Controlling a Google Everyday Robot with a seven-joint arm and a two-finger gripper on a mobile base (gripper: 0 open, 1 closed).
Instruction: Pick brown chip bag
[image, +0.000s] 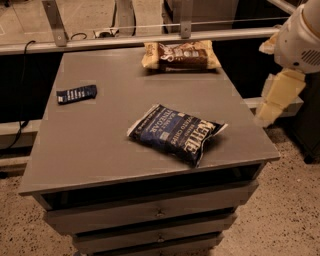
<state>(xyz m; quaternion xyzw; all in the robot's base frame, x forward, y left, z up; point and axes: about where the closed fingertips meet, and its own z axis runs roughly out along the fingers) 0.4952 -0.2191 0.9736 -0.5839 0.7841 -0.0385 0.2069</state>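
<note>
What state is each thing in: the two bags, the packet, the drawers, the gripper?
brown chip bag: lying flat at the far edge of the table, untouched.
blue chip bag: lying flat near the front edge.
small blue packet: lying flat, left side.
drawers: shut.
gripper: off the table's right side, apart from every bag.

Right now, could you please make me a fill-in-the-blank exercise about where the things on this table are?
1. The brown chip bag lies at the table's ____ edge.
2. The bag nearest the front edge is the dark ____ chip bag.
3. The gripper hangs beside the table, at the picture's ____ edge.
Missing words: far; blue; right.
</note>
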